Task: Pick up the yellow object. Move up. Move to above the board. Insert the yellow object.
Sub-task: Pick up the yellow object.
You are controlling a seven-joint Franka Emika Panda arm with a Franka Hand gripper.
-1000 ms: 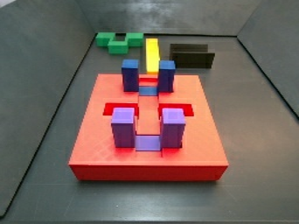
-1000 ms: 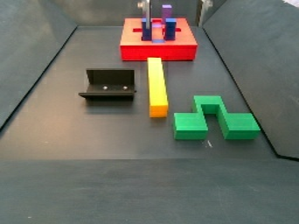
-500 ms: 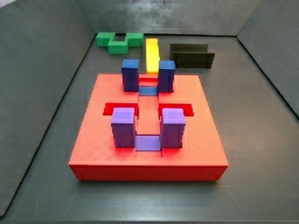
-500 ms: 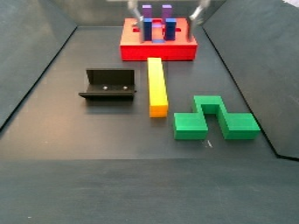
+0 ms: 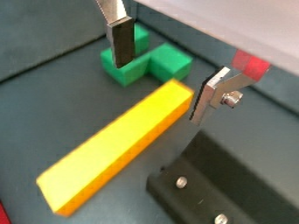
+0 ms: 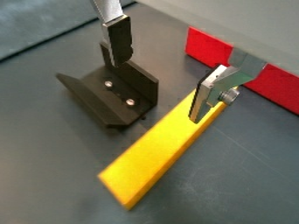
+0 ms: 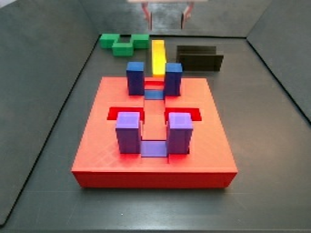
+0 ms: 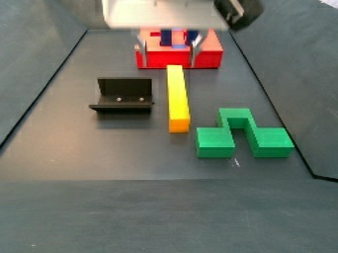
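Yellow object (image 8: pixel 176 95): a long bar lying flat on the dark grey floor (image 8: pixel 79 198), between the fixture (image 8: pixel 126 96) and the green blocks (image 8: pixel 243 134), one end near the board (image 8: pixel 179 56). Gripper (image 5: pixel 166 63) above the bar, fingers (image 6: pixel 211 93) spread apart, holding nothing. Board carries four blue-purple posts (image 7: pixel 127 133). Grey walls (image 7: pixel 61 23) enclose the floor.
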